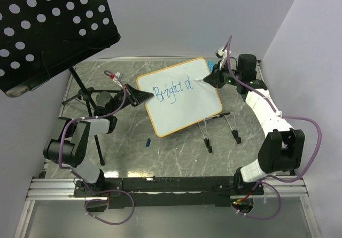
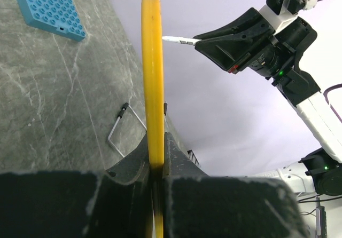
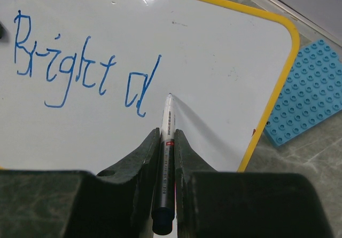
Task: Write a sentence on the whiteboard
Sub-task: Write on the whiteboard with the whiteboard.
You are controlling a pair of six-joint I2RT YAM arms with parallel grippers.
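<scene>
The whiteboard (image 1: 181, 96) is held tilted above the table, white with a yellow rim (image 3: 278, 83). My left gripper (image 1: 145, 96) is shut on its left edge; the left wrist view shows that rim edge-on (image 2: 152, 67) between the jaws. Blue writing of the sentence (image 3: 85, 67) reads "Bright d" on the board (image 1: 172, 90). My right gripper (image 3: 168, 136) is shut on a marker (image 3: 166, 136), whose tip rests on the board just right of the "d". In the top view the right gripper (image 1: 207, 79) stands at the board's upper right.
A blue studded plate (image 3: 307, 91) lies behind the board's right edge (image 2: 48, 8). Silvery black-tipped wire stand legs (image 1: 220, 127) stand under the board. A small blue cap (image 1: 148, 141) lies on the marble table. A perforated black music stand (image 1: 48, 24) and its tripod (image 1: 85, 96) fill the left.
</scene>
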